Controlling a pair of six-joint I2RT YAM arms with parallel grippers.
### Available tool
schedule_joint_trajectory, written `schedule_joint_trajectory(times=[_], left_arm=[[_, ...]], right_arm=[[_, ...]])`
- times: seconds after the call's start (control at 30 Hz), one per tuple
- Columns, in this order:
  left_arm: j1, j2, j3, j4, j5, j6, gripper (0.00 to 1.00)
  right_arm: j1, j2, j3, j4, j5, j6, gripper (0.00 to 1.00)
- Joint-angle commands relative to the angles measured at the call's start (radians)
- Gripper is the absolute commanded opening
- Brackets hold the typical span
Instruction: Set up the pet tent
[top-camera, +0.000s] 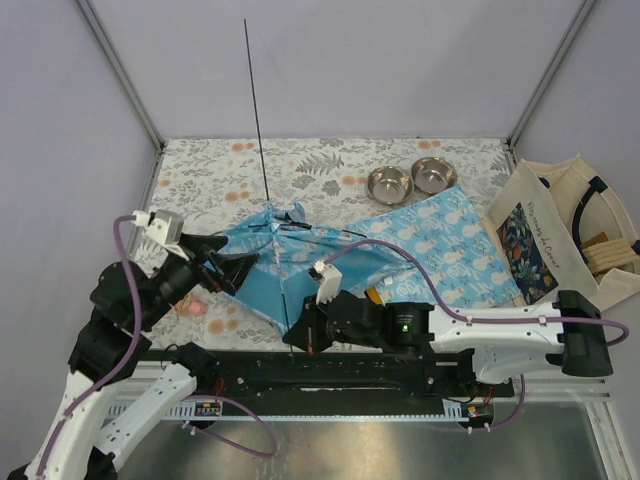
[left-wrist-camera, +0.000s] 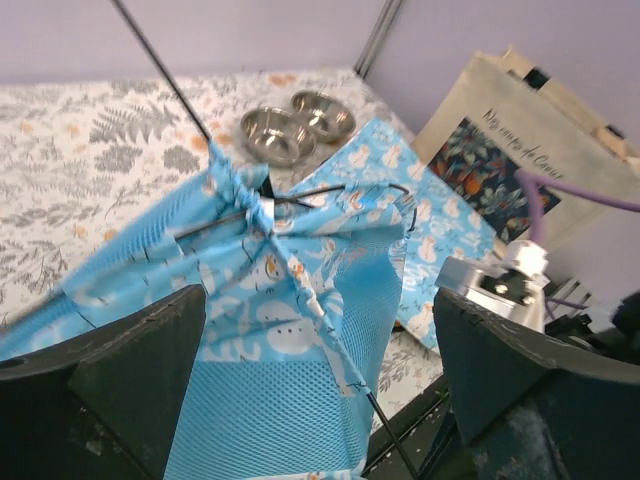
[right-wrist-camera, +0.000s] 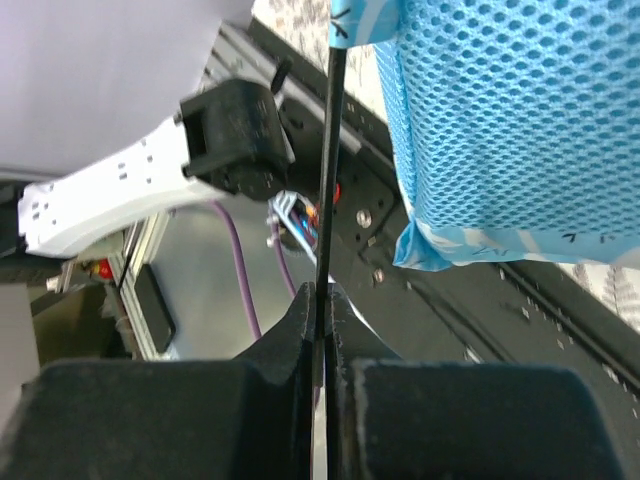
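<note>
The pet tent (top-camera: 285, 255) is held up on a pole over the middle of the table (top-camera: 200, 170), a crumpled bundle of blue snowman print and mesh gathered at a knot of crossed rods, its near edge hanging toward the arms. From where I stand the work looks to be at the pole-fitting stage, and nothing has taken shape as an arch yet. The right gripper (right-wrist-camera: 322, 300) is clamped tight on a thin black pole (right-wrist-camera: 325, 200) just below the tent's near hem, fingers pressed together with only the rod between them. A long rod (top-camera: 256, 110) sticks up beyond the gathered peak, roughly in line with the pinched one; I cannot tell whether they are the same piece. The left gripper (left-wrist-camera: 318, 320) is spread wide and holds nothing, facing the tent's left side with the fabric in front of its fingers. I can't say whether it touches the cloth. Next, I'd judge, the free pincer needs to catch the fabric or a rod and steady it while the other feeds or bends the pole. The matching mat (top-camera: 445, 245), two metal bowls (top-camera: 390, 184) and a tote bag (top-camera: 545, 240) sit off to the right.
</note>
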Motion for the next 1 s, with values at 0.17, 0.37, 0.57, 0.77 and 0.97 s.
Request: schedule_joint_trajectory(times=[0.17,0.37,0.57,0.77,0.97], left_arm=[[0.005,-0.067,-0.023,-0.024,0.003,-0.038,0.98],[0.005,0.042,-0.086,0.203,-0.032,-0.032,0.99],[0.005,0.284,-0.062,0.548,-0.032,-0.047,0.98],[0.011,0.597,0.042,0.563,-0.032,-0.001,0.73],[0.046,0.746,0.049,0.556,0.058,-0.042,0.48]], right_arm=[[0.007,-0.276,-0.142,-0.070,-0.127,0.166,0.00],[0.007,-0.301,-0.061,-0.237,-0.184,0.241,0.00],[0.008,-0.299,-0.047,-0.274,-0.184,0.241,0.00],[0.007,-0.330,-0.031,-0.277,-0.178,0.249,0.00],[0.007,-0.397,0.019,-0.308,-0.126,0.235,0.00]])
